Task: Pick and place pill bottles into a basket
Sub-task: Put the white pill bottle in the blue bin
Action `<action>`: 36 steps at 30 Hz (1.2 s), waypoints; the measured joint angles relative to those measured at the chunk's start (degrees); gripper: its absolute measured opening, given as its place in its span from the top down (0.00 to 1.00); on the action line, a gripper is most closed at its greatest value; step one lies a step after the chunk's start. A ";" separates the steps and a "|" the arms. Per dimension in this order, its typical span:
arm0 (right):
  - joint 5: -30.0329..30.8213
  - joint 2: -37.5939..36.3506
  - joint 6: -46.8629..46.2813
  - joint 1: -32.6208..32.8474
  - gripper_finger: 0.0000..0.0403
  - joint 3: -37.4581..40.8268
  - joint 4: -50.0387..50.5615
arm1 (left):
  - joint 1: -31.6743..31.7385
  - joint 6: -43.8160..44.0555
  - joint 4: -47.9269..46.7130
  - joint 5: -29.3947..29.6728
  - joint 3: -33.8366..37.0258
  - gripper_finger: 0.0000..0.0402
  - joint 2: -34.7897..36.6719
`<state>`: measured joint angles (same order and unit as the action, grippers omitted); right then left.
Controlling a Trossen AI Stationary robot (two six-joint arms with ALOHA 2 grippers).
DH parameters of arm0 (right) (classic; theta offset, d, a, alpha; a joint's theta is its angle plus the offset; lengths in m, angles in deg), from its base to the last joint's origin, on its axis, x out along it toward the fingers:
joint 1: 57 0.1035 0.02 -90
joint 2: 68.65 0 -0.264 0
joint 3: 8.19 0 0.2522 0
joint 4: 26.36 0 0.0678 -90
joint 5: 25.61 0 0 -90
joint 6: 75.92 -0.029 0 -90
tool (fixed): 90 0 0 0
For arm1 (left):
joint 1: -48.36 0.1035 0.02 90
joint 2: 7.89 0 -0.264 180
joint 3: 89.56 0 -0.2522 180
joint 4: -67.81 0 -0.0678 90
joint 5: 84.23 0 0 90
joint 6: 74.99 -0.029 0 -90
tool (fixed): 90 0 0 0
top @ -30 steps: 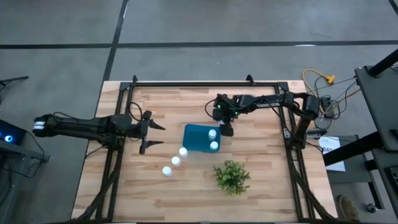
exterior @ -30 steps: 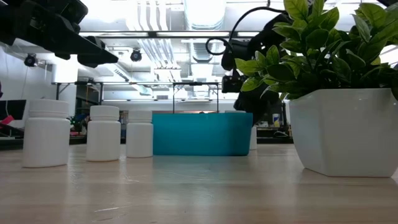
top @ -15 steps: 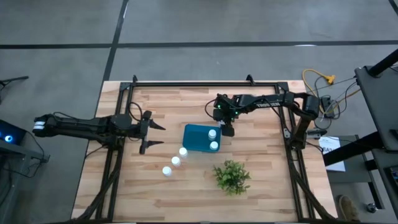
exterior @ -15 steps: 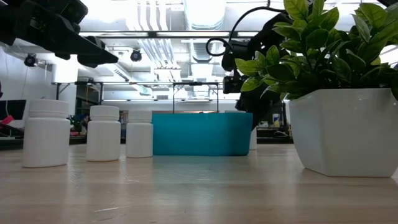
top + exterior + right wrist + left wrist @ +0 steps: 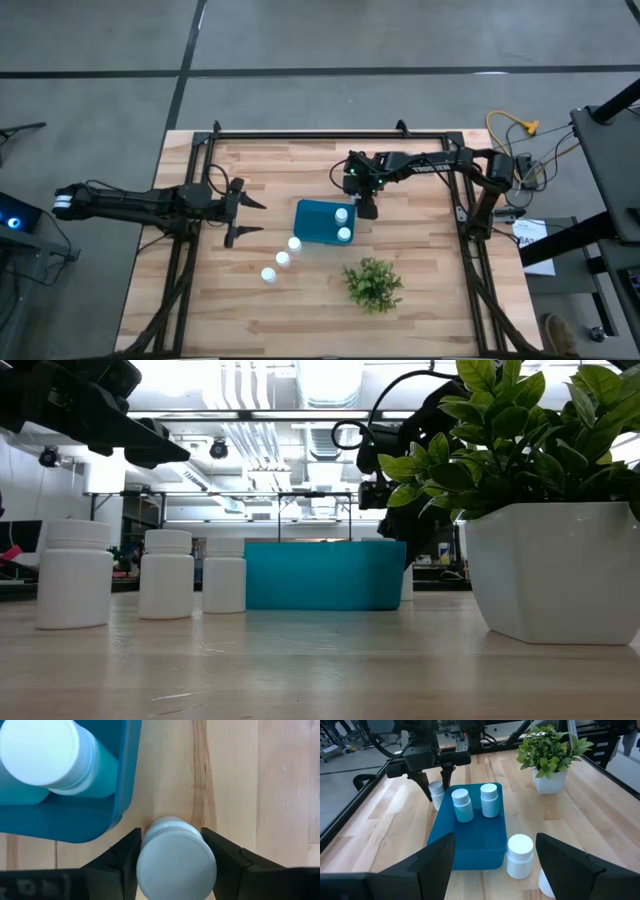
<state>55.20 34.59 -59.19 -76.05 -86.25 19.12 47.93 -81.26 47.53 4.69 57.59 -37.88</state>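
From above, the right hand point(image 5: 366, 207) hangs beside the basket point(image 5: 316, 222); the left hand point(image 5: 243, 213) waits, spread apart. Right wrist: fingers point(image 5: 123, 856) bracket a pill bottle point(image 5: 176, 858) on the counter point(image 5: 250, 780), probably light, rigid, slick — grip below the cap; clamping unclear.

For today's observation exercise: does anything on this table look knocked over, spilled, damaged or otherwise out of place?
Nothing stands out. Two pill bottles stand upright in the basket, three more stand upright in a row on the wooden table, and the right gripper straddles a sixth bottle beside the basket. The potted plant stands upright too.
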 joint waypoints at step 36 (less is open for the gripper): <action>-0.37 0.02 -0.30 4.63 0.59 -25.99 19.55 | -0.02 -0.05 0.00 0.00 0.00 0.35 0.01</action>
<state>54.83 34.61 -59.49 -71.42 -112.24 38.67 47.91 -81.32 47.53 4.69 57.59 -37.87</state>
